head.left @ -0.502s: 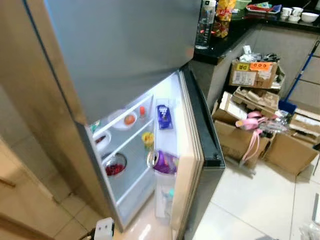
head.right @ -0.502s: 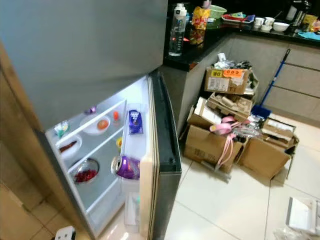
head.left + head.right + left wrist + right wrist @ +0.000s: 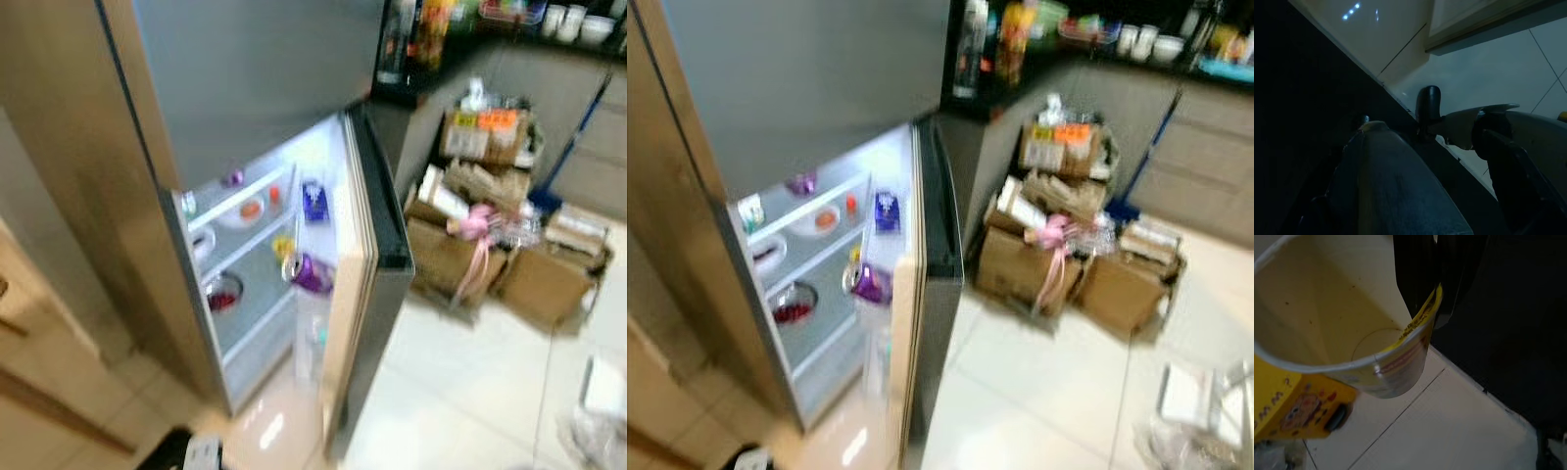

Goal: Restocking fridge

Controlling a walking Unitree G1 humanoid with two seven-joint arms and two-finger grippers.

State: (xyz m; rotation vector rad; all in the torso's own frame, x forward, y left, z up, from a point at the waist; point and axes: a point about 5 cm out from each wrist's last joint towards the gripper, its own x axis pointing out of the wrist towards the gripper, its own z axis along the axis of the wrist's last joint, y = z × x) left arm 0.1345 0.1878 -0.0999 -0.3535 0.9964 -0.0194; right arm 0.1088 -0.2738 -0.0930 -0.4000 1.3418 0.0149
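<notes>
The fridge stands ahead on the left with its lower door swung open and the inside lit. Its shelves hold a plate with an orange item and a bowl of red food. A blue carton and a purple can sit in the door rack. In the right wrist view my right gripper is shut on the rim of an empty yellow paper cup, low over pale floor tiles. My left gripper moves in the dark near the floor.
Several cardboard boxes with pink clutter are piled on the floor right of the fridge, below a dark counter with bottles and cups. A blue broom leans behind them. White packaging lies on the tiles at the right.
The whole picture has shifted and blurred, and the fridge looks a little farther off, so the camera has moved. Nothing in the fridge or on the floor has moved.
</notes>
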